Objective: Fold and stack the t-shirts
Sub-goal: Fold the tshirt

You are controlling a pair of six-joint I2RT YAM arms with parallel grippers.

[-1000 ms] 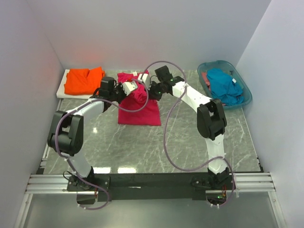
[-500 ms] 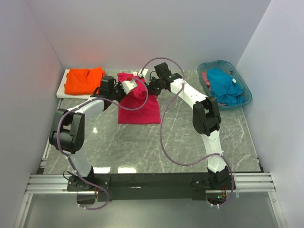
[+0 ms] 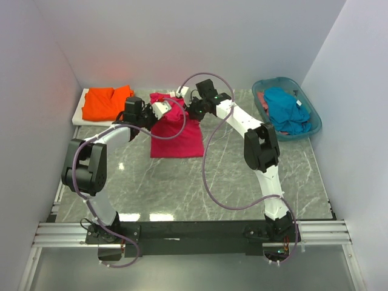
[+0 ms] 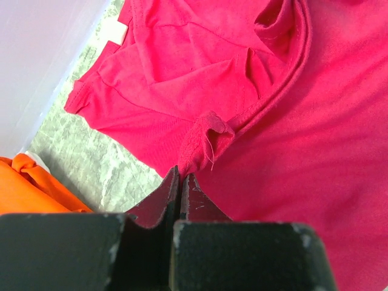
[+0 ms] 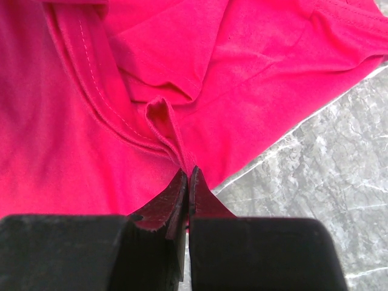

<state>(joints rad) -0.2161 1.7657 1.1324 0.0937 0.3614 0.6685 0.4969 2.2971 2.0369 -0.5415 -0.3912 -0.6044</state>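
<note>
Fingers (image 4: 159, 206) of the left gripper (image 4: 180, 177) closed on a puckered edge of the magenta-red t-shirt (image 4: 182, 79); right gripper (image 5: 187, 173) likewise pinching that shirt. Held cloth is raised over the shirt's far half, while its near half lies flat. Orange t-shirt (image 3: 106, 102) lies left of it, teal-blue t-shirt (image 3: 285, 109) right of it. Step, as judged: a fold under way. Next: lay the held edge down level, then release.

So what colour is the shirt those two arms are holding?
Magenta-red; the soft cotton t-shirt shows best in the left wrist view.
</note>
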